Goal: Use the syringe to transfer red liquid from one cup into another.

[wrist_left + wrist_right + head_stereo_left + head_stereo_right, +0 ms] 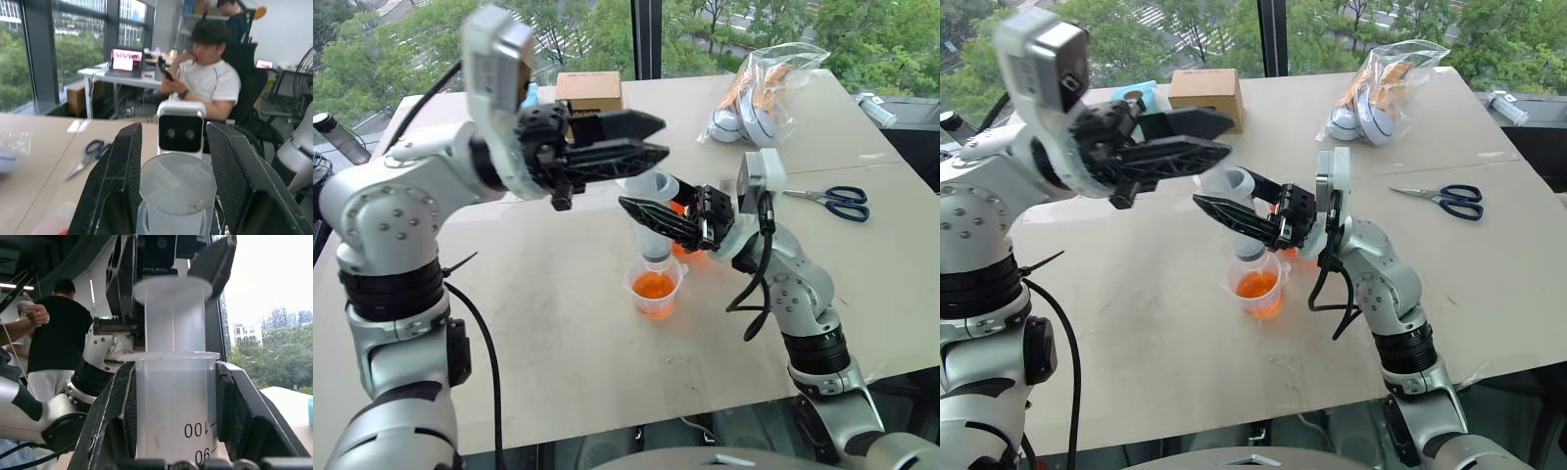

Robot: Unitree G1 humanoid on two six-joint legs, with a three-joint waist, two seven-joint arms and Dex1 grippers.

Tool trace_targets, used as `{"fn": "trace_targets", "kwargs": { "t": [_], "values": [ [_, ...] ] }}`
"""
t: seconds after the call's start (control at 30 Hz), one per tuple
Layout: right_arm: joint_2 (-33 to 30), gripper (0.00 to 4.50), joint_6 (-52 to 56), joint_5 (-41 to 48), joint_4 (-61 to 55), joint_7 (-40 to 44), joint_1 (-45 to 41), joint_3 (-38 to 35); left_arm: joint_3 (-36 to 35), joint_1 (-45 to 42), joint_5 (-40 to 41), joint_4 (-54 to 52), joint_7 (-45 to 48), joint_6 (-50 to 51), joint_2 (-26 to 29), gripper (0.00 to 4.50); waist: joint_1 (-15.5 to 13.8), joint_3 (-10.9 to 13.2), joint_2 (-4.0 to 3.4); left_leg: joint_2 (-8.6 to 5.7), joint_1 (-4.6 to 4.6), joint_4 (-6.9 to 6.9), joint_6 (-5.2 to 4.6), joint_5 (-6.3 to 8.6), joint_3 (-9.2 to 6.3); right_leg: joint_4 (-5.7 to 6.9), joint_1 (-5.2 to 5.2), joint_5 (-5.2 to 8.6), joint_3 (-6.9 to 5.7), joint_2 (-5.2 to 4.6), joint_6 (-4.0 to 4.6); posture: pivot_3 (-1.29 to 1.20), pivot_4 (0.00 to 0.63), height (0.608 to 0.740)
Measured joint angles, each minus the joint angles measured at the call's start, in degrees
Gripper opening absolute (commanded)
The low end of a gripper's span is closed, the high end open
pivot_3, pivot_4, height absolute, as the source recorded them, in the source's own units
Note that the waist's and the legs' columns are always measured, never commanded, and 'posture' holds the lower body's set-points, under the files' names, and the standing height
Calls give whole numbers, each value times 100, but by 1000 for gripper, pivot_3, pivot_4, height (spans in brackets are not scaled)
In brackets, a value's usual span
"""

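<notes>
My right gripper [171, 431] pinches the clear, ribbed barrel of the syringe [172, 396], upright above the smaller cup [656, 287] of orange-red liquid [654, 286]. My left gripper [173, 188] stands spread around the round plunger top. The larger cup [681, 240] sits mostly hidden behind.

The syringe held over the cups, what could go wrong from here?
1. The right gripper clamps the syringe upright over the smaller cup of red liquid; a tilt could knock the cup over.
2. The left gripper straddles the plunger top; an off-centre push or pull may slip off.
3. The larger cup stands close behind and could be bumped.
</notes>
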State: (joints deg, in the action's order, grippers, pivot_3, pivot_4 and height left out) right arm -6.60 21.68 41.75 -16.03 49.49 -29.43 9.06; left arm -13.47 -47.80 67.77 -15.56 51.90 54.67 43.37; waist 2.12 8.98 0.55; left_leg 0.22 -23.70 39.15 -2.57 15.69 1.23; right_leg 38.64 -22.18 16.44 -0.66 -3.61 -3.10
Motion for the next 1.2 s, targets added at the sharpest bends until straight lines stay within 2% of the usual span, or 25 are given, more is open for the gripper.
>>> {"fn": "trace_targets", "kwargs": {
  "t": [0.1,0.2,0.3,0.4,0.53,0.57,0.87,1.03,1.13,1.2],
  "values": [
    [-30,1586,74,6,-16,2,51,32,-167,5,189,-7,-158,-2,130,1494,0,0,0,0,0,0,0,0,0,-12,0,0,-1,4,0,0,150,740],
    [-171,1586,48,48,-24,41,250,-113,-892,6,203,293,-474,-169,333,1494,6,0,0,-1,1,0,0,0,2,-16,0,0,-5,5,0,0,150,740],
    [-145,1586,40,49,-19,42,234,-154,-895,13,218,253,-536,-201,315,1494,-29,-2,3,-2,1,0,0,0,1,-17,2,0,-7,5,0,0,150,740],
    [-95,1586,37,44,-19,48,216,-118,-633,102,106,186,-462,-236,245,2343,-37,-2,3,-3,1,0,0,0,1,-15,2,0,-7,5,0,0,150,740],
    [-96,1586,20,36,-19,45,209,-120,-459,101,-82,187,-425,-353,182,4315,-25,-2,3,-3,1,0,0,0,2,-15,1,0,-7,7,0,0,150,740],
    [-97,1586,19,36,-19,40,209,-121,-447,77,-112,208,-440,-395,149,4464,-24,-2,3,-3,1,0,0,0,3,-15,0,0,-7,7,0,0,150,740],
    [-20,1586,59,148,-20,-134,184,-215,-698,-26,-126,384,-715,-584,96,4464,-3,-1,3,-3,1,-1,0,0,3,-15,0,0,-7,5,0,0,150,740],
    [168,1586,666,1208,-130,-1252,-465,-927,-1021,616,-39,240,-910,-536,195,4464,10,-1,3,-1,1,-1,1,0,1,-11,0,0,-6,-11,0,0,150,740],
    [-246,1586,1298,2189,-264,-2171,-957,-1425,-1204,1347,-21,-48,-990,-380,519,4464,17,1,0,-1,-1,-7,1,0,-2,-11,0,0,-6,-29,0,0,150,740],
    [-1110,1586,1825,2850,-187,-2660,-1209,-1938,-1442,2095,-112,-316,-986,-271,780,4464,-2,1,0,-4,-3,-10,-1,1,-1,-30,0,0,-13,-39,0,0,150,740]
  ]
}}
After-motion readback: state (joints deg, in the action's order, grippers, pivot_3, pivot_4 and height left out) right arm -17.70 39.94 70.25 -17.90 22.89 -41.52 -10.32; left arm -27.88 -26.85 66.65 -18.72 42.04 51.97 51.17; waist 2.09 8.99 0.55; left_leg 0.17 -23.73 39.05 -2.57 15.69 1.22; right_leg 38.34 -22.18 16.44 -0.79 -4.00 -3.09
